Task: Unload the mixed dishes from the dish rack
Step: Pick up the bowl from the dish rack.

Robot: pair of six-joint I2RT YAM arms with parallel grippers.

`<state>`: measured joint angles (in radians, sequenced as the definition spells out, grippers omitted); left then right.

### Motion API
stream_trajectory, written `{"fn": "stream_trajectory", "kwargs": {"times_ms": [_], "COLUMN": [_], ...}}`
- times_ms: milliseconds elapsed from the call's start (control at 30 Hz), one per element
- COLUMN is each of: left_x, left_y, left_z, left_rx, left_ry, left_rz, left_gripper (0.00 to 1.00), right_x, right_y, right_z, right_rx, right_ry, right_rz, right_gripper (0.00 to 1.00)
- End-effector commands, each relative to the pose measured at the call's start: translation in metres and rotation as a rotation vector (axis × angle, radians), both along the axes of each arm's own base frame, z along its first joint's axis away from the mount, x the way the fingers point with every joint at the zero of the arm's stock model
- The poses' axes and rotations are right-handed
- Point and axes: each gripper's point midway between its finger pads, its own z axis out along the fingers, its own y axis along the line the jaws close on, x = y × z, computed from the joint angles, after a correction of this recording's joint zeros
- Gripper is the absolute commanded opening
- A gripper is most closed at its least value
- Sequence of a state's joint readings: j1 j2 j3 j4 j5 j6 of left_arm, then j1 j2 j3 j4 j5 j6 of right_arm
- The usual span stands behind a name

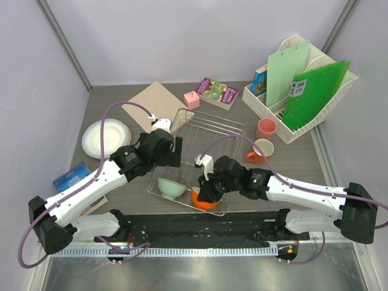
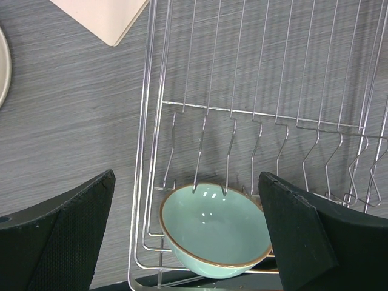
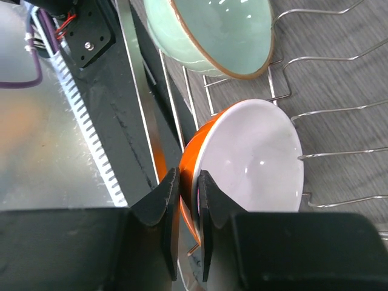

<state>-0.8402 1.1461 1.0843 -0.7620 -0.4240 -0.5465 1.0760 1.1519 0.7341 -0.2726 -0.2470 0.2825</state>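
Observation:
The silver wire dish rack [image 1: 209,130] lies mid-table. At its near end a mint-green bowl [image 1: 171,188] leans beside an orange bowl [image 1: 205,202] with a white inside. My right gripper [image 1: 204,193] is shut on the orange bowl's rim [image 3: 254,157], one finger outside and one inside [image 3: 188,182]. My left gripper [image 1: 176,151] hangs open over the rack's left side, the mint-green bowl [image 2: 215,227] below and between its fingers [image 2: 187,182], untouched. A stack of cream plates [image 1: 106,138] sits left of the rack. A pink cup [image 1: 265,128] and an orange cup [image 1: 262,149] stand to its right.
A white file organizer [image 1: 303,91] with green folders stands at the back right. A book [image 1: 217,93], a pink cube [image 1: 191,99] and a cardboard sheet [image 1: 150,106] lie behind the rack. A blue card [image 1: 71,176] lies near left. The black base rail [image 1: 200,227] runs just in front of the bowls.

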Motion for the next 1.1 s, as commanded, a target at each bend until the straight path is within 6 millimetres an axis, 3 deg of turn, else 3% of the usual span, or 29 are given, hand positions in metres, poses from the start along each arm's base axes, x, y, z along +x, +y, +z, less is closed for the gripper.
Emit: {"fn": "stream_trajectory", "kwargs": {"times_ms": [0,400,533,567,600,700,867,1000,1067], "left_x": [0.003,0.002,0.004,0.005,0.005,0.008,0.013,0.018,0.020], "left_y": [-0.006,-0.011,-0.009,-0.009,-0.008,-0.008,-0.002,0.013,0.021], "left_z": [0.013,0.013,0.018,0.020,0.022,0.028,0.040,0.048,0.051], "left_rx": [-0.076,-0.109,-0.120,-0.125,-0.130,-0.145,-0.158,-0.164,-0.158], "left_ry": [-0.042,-0.040,-0.063,-0.069,-0.078,-0.099,-0.139,-0.187,-0.207], "left_rz": [0.006,-0.002,0.010,0.015,0.018,0.036,0.078,0.172,0.217], "left_gripper": [1.00,1.00,1.00,1.00,1.00,1.00,1.00,1.00,1.00], "right_x": [0.004,0.003,0.008,0.009,0.012,0.024,0.046,0.082,0.091], "right_y": [0.007,0.009,0.009,0.007,0.007,0.002,-0.007,-0.029,-0.038], "right_z": [0.045,0.105,0.146,0.148,0.166,0.183,0.177,0.145,0.124], "right_rx": [0.124,0.380,0.456,0.437,0.453,0.417,0.300,0.087,-0.026], "right_ry": [0.011,0.161,0.082,0.075,0.034,-0.057,-0.170,-0.339,-0.399], "right_rz": [0.007,0.064,0.064,0.055,0.054,0.024,-0.054,-0.248,-0.303], "right_gripper": [0.01,0.01,0.01,0.01,0.01,0.01,0.01,0.01,0.01]}}
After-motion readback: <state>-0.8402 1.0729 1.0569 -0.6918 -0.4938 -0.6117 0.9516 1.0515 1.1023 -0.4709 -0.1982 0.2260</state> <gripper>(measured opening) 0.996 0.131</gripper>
